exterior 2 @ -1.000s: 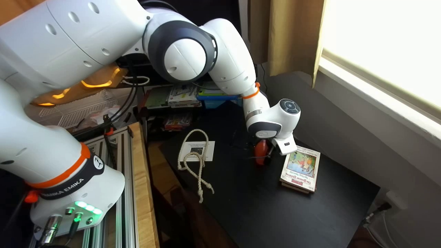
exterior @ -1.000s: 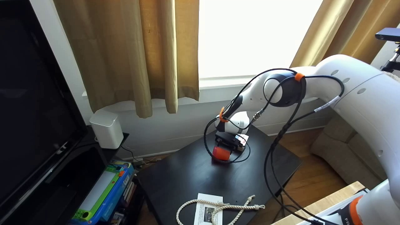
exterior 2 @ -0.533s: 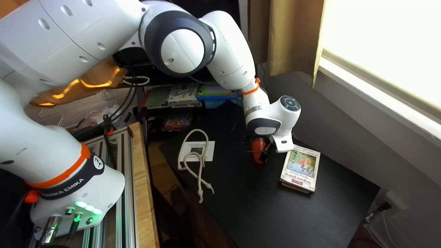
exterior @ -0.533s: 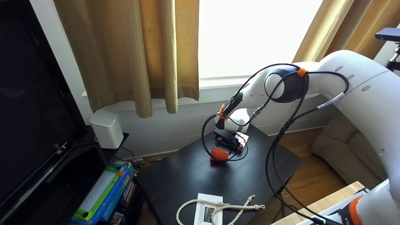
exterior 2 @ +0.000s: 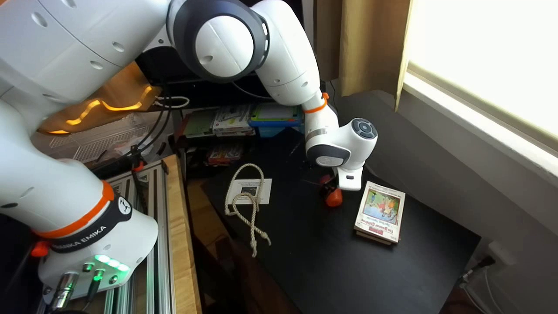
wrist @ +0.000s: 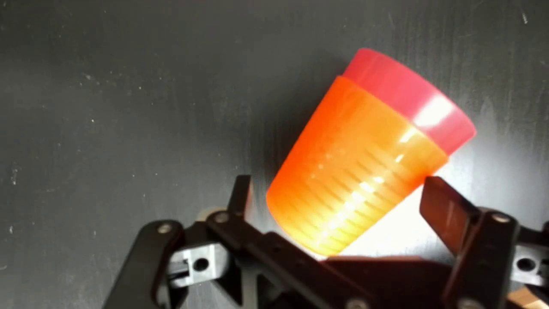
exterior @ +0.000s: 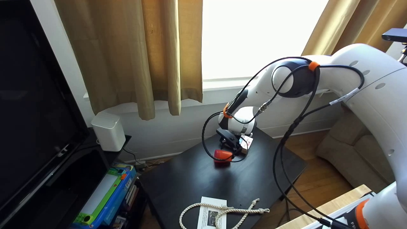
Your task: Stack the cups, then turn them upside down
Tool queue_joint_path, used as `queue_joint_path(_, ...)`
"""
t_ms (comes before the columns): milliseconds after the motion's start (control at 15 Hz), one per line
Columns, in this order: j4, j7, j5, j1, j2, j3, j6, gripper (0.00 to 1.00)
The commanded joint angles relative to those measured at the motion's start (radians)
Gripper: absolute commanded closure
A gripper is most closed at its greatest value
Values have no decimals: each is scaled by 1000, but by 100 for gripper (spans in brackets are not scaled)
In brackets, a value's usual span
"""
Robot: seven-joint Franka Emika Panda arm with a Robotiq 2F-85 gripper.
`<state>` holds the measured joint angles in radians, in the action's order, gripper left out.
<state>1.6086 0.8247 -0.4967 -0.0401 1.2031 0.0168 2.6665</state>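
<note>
In my wrist view the orange cup (wrist: 351, 171) sits around the red cup (wrist: 409, 96), whose end shows past it, so I judge these two stacked; I see no others. Turning them upside down is left: both lie on their side on the surface (wrist: 137, 111), wide end toward the far right. My fingers (wrist: 446, 214) are spread apart, either side of the narrow orange end and holding nothing, though I can't tell whether the right one touches it. As for lettering, the robot's black base band (exterior 2: 98, 231) reads FRANKA EMIKA, its first letters curving away. The top book (exterior 2: 380, 209), right of the cups in an exterior view, has its title upside down, too small for me to trust, like the print on the white card (exterior 2: 248, 185) to their left
</note>
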Motion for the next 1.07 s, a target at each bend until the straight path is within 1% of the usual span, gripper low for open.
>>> queue_joint_path(0, 10, 66, -44, 23, 11, 21, 30, 0)
queue_joint_path(133, -1, 98, -51, 24, 27, 15, 44, 0)
queue_joint_path(400, -11, 122, -40, 38, 49, 5, 83, 0)
queue_joint_path(1000, -48, 133, -42, 76, 90, 23, 98, 0)
